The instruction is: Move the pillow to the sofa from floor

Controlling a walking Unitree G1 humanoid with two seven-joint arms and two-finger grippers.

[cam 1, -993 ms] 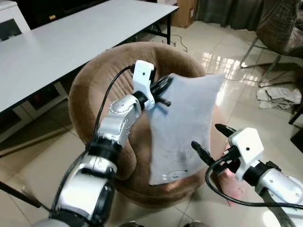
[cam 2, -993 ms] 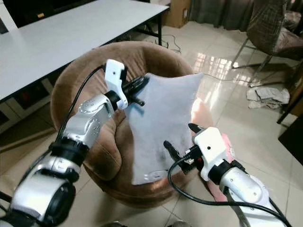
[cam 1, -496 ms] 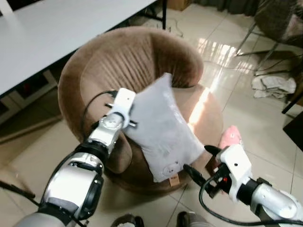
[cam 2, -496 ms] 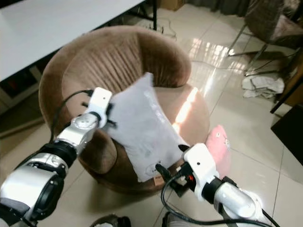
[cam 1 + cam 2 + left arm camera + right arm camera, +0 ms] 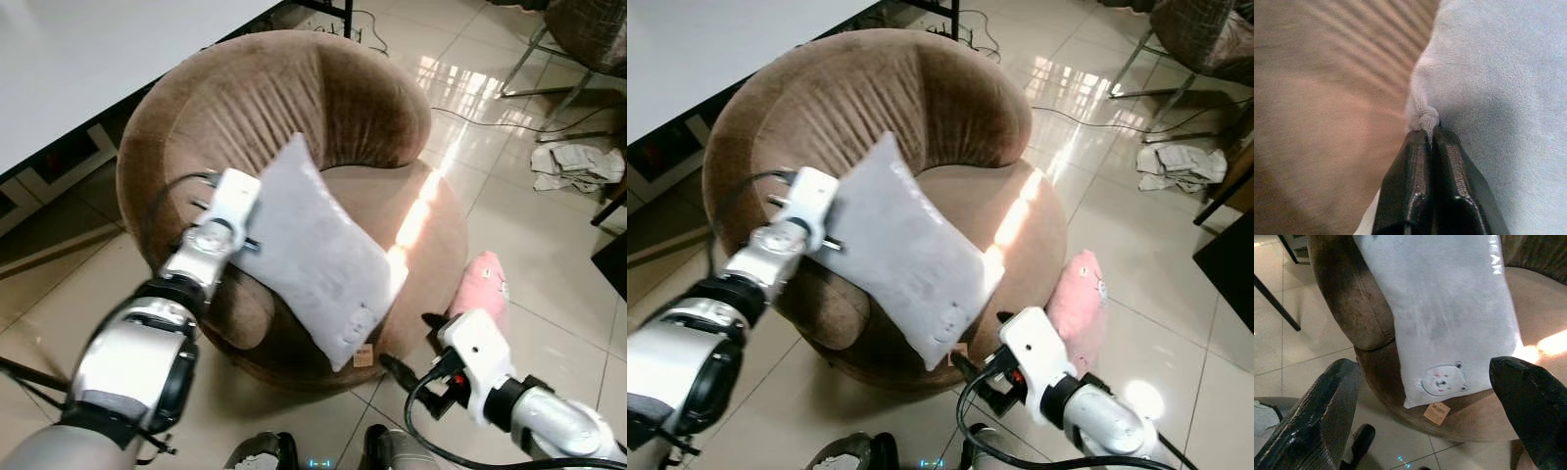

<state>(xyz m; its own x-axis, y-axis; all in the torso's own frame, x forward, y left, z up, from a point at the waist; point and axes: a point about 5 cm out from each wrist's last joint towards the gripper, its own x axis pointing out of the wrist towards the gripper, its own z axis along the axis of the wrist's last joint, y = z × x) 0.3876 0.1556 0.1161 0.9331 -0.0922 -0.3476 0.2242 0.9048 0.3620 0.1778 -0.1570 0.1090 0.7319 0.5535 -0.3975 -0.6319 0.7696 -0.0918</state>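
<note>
Over sofa (image 5: 245,108) | left claw (image 5: 1429,139) pinches pillow (image 5: 313,250) corner | right claw (image 5: 411,348) spread wide, just below pillow

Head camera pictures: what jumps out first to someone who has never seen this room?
A pale grey pillow lies slanted across the round brown sofa, pinched at one corner by the left end effector. The right end effector hangs open near the sofa's front edge, with a pink plush toy on the shiny tiles beside it.

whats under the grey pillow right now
The brown sofa: the pillow, pinched at a corner by the left end effector, lies across its seat and armrest. What it covers is hidden.
</note>
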